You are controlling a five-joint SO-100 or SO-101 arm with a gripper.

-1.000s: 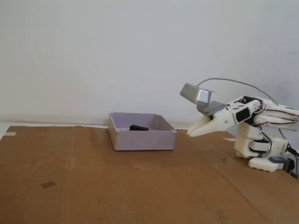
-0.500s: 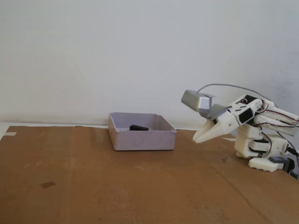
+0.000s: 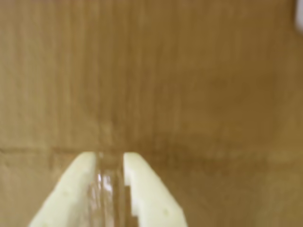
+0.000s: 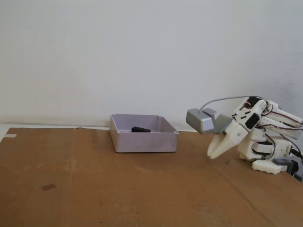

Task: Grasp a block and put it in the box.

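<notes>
One small matte black rectangular block (image 4: 140, 129) lies inside the shallow pale lavender-grey plastic box (image 4: 144, 141), near its back wall, at the centre of the fixed view. Wide bare brown cardboard sheet (image 4: 94, 189) spreads across the lower frame left of and in front of the box, its back edge running along the white wall (image 4: 118, 52). At centre right, well apart from the box, the white two-finger gripper (image 4: 213, 153) points down at the cardboard; the wrist view shows its fingers (image 3: 147, 194) nearly closed, with only a narrow gap between them, holding nothing. No writing is legible.
</notes>
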